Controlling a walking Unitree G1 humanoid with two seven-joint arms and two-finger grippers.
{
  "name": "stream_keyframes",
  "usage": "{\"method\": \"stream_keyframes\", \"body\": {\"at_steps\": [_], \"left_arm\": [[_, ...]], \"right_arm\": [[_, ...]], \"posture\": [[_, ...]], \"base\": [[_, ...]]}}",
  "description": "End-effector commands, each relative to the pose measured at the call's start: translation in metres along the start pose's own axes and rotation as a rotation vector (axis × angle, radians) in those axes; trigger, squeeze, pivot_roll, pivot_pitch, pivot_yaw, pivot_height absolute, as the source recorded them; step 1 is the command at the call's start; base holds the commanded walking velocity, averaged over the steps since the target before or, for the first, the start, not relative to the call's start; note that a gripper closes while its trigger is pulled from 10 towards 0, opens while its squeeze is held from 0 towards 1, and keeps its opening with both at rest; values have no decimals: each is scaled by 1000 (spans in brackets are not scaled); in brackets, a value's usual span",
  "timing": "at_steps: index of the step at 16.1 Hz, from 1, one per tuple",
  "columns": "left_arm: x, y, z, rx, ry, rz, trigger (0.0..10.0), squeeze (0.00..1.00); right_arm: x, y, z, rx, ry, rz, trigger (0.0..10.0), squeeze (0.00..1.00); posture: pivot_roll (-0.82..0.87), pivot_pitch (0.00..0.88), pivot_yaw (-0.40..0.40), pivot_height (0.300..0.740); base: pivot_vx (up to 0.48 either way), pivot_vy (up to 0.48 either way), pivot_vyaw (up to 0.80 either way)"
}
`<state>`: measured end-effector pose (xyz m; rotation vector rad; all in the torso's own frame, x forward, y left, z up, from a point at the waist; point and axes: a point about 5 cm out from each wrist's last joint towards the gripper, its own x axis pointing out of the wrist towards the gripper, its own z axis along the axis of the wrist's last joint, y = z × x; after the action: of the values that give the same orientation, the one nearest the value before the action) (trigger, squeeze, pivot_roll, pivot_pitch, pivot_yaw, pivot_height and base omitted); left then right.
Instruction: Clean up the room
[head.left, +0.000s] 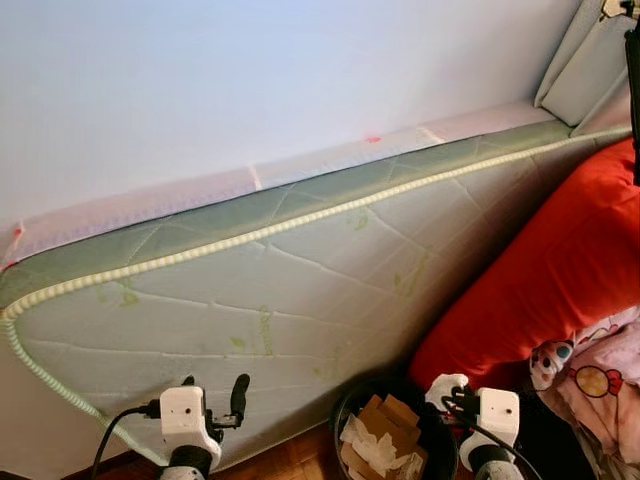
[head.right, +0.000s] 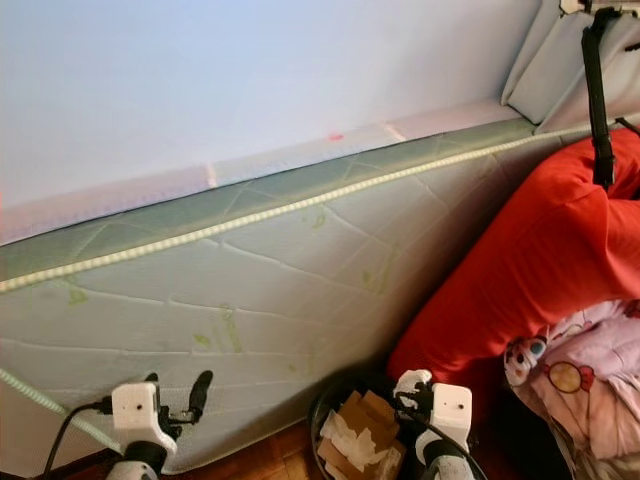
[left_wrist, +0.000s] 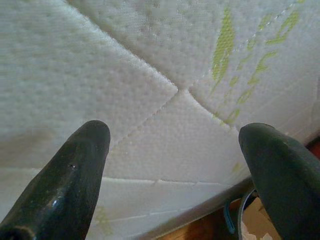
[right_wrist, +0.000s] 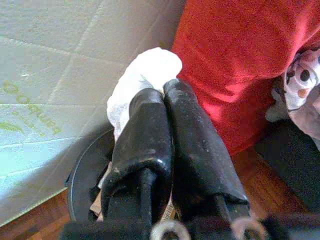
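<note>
Right gripper (right_wrist: 164, 92) is pinching a crumpled white tissue (right_wrist: 145, 82) just above the round black waste bin (head.left: 352, 405), beside the red cushion (head.left: 540, 270). Left gripper (left_wrist: 175, 150) is hovering open-fingered left of the bin, facing the quilted mattress (head.left: 300, 270).

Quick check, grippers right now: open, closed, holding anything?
Left gripper: open, holding nothing, facing the quilted white mattress.
Right gripper: shut on a crumpled white paper wad, above the round black waste bin.

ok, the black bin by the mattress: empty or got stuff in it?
Not empty. The black bin holds cardboard pieces and crumpled white paper. The right gripper, shut on a white wad, is above its rim.
</note>
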<state>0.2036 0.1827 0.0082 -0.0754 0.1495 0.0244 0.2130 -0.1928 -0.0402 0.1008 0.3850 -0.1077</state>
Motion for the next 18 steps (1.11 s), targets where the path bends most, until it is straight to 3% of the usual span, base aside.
{"method": "stream_keyframes", "body": {"at_steps": [1, 3, 6, 11, 18], "left_arm": [[1, -5, 2, 23, 10, -33, 10000, 0], [7, -4, 6, 31, 18, -36, 10000, 0], [12, 1, 13, 46, 9, -31, 10000, 0], [11, 2, 16, 45, 8, -18, 10000, 0], [11, 2, 18, 49, 10, -15, 10000, 0]], "right_arm": [[0, -1, 1, -1, -4, -8, 10000, 0], [6, 4, 6, -9, 6, -6, 10000, 0], [13, 10, 16, -19, -19, 11, 10000, 0], [13, 17, 21, -21, -48, 29, 10000, 0], [10, 15, 18, -33, -36, 21, 10000, 0]], "posture": [[-30, 48, -72, 729], [-34, 70, -73, 729], [-38, 104, -76, 694], [-34, 122, -83, 684], [-38, 131, -85, 655]], "base": [[0, 0, 0], [0, 0, 0], [0, 0, 0], [0, 0, 0], [0, 0, 0]]}}
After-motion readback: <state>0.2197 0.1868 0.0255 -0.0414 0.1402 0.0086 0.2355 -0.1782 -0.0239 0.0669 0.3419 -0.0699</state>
